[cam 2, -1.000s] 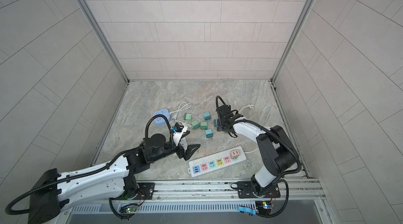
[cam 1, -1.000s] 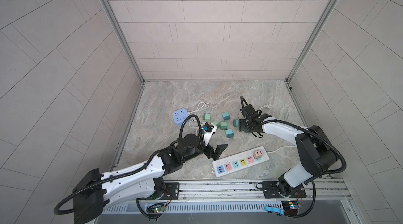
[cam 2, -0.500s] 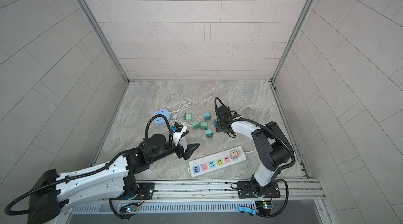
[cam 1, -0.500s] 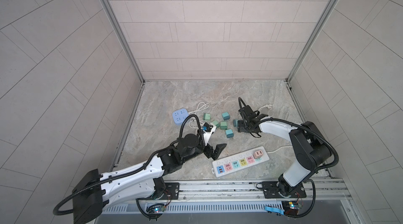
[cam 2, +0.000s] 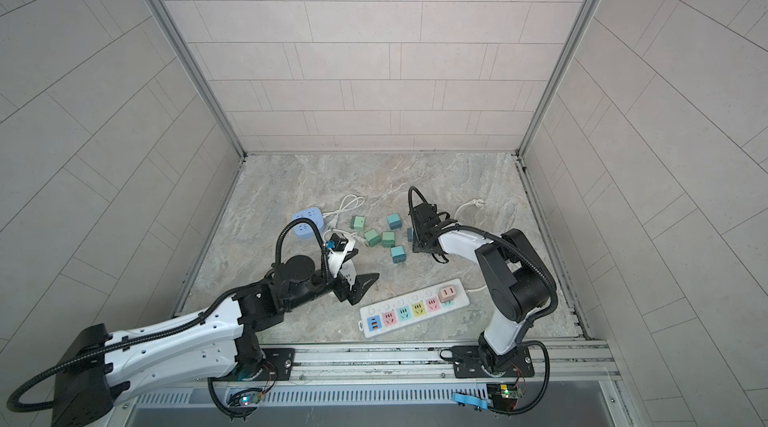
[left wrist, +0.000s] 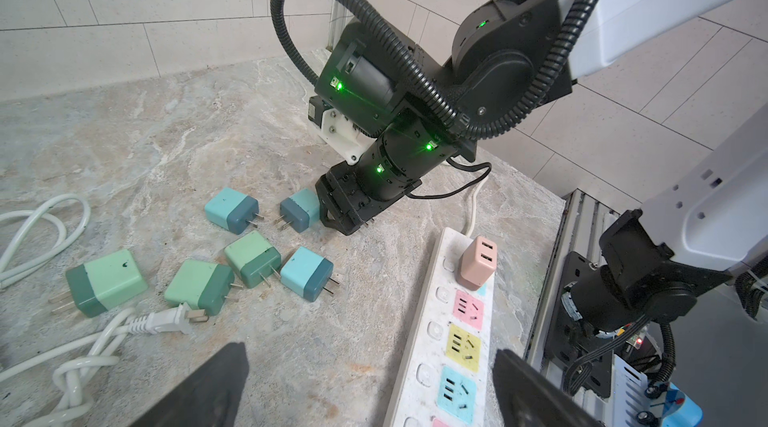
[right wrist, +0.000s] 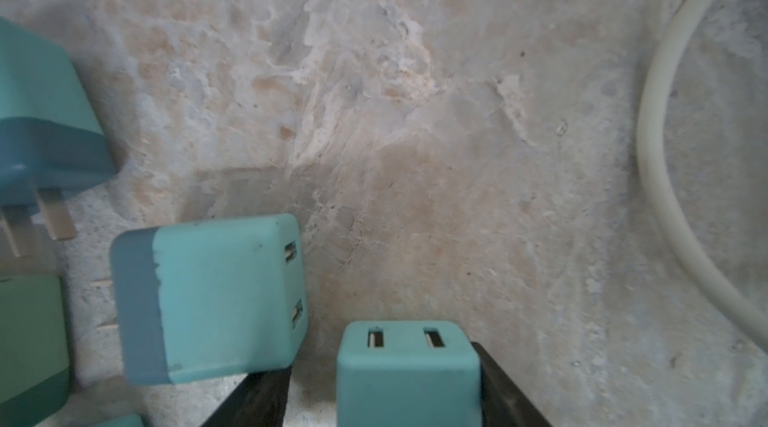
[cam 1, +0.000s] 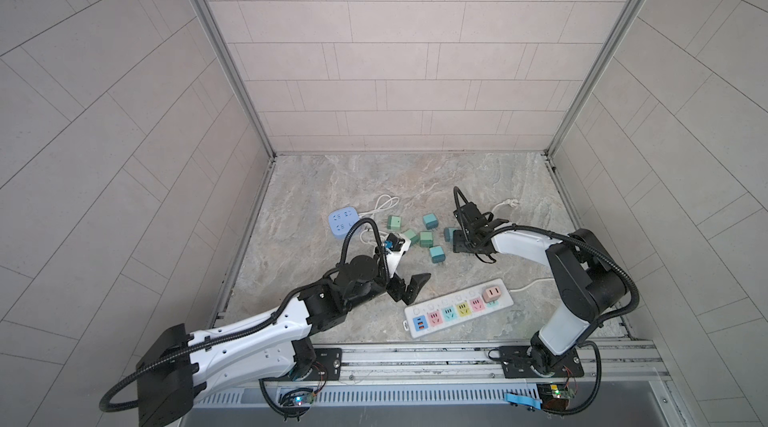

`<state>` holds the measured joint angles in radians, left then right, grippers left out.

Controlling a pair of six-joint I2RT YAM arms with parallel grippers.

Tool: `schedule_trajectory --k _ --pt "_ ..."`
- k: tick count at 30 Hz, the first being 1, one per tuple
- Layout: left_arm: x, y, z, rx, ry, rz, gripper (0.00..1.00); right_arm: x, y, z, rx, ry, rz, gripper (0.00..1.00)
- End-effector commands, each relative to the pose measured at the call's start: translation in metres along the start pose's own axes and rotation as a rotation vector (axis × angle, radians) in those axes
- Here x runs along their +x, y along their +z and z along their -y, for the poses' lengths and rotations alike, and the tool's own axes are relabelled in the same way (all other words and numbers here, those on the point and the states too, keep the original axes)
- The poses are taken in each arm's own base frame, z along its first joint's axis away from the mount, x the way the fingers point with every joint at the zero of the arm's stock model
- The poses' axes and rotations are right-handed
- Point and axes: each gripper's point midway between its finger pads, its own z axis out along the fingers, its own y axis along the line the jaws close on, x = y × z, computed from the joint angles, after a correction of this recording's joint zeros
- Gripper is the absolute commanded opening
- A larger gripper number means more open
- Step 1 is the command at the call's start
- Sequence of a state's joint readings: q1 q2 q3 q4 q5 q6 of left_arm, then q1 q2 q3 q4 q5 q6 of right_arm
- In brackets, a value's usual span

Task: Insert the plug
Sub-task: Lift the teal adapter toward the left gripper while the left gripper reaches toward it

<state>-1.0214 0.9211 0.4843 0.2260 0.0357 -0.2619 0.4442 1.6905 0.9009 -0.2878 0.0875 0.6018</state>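
A teal plug (right wrist: 407, 375) lies on the marble floor between the fingers of my right gripper (right wrist: 380, 366). One finger (right wrist: 503, 391) touches its side; the other finger (right wrist: 257, 400) stands a small gap away, so the gripper is open. In both top views this gripper (cam 1: 459, 238) (cam 2: 415, 238) covers most of the plug (cam 1: 449, 233). The white power strip (cam 1: 457, 308) (left wrist: 453, 342) lies near the front rail with a pink plug (cam 1: 492, 293) (left wrist: 478, 263) in its end socket. My left gripper (cam 1: 409, 285) (left wrist: 370, 362) hangs wide open and empty just left of the strip.
Several loose teal and green plugs (cam 1: 424, 238) (left wrist: 253, 258) lie left of my right gripper, one (right wrist: 208, 300) close beside the finger. A blue square socket block (cam 1: 343, 221) and white cords (cam 1: 380, 204) (left wrist: 137, 321) lie behind my left arm. The strip's cord (right wrist: 665, 155) curves past.
The right gripper's jaws have narrowed around the teal plug and the arm has shifted slightly left. My left arm has not moved.
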Motion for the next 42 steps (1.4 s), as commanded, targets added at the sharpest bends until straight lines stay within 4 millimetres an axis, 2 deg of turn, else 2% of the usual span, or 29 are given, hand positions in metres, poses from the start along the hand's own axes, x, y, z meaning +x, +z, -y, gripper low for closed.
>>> schedule_trajectory --k 1,8,15,21,24,27,30,35,37,42 --pt "-0.013 -0.002 0.0 -0.005 -0.011 0.036 1.0 0.01 0.003 0.001 0.006 -0.01 -0.026 0.67" --pt "-0.015 0.0 0.001 -0.001 -0.019 0.031 1.0 0.017 0.009 0.001 0.007 -0.025 -0.047 0.62" --pt "-0.012 0.001 0.001 -0.003 -0.023 0.025 0.99 0.02 0.004 -0.001 -0.001 -0.032 -0.04 0.55" --pt "-0.013 0.002 -0.002 -0.018 -0.052 0.025 0.98 0.024 -0.002 -0.006 -0.026 -0.044 -0.038 0.38" --pt "-0.015 0.004 -0.004 -0.024 -0.106 0.008 0.94 0.022 -0.012 -0.013 -0.054 -0.05 -0.008 0.3" --pt "-0.017 0.009 -0.015 0.009 -0.213 -0.025 0.88 0.014 -0.031 -0.021 -0.092 -0.073 0.064 0.24" --pt "-0.021 0.012 -0.031 0.031 -0.292 -0.042 0.83 0.003 -0.063 -0.031 -0.115 -0.142 0.189 0.22" --pt "-0.032 0.004 -0.03 0.029 -0.263 -0.06 0.81 -0.012 -0.133 -0.043 -0.149 -0.258 0.466 0.15" --pt "-0.034 0.001 -0.029 0.035 -0.25 -0.057 0.81 -0.012 -0.159 -0.051 -0.213 -0.315 0.587 0.14" --pt "-0.037 -0.003 -0.021 0.073 -0.222 -0.059 0.81 0.01 -0.201 -0.069 -0.39 -0.542 0.859 0.14"
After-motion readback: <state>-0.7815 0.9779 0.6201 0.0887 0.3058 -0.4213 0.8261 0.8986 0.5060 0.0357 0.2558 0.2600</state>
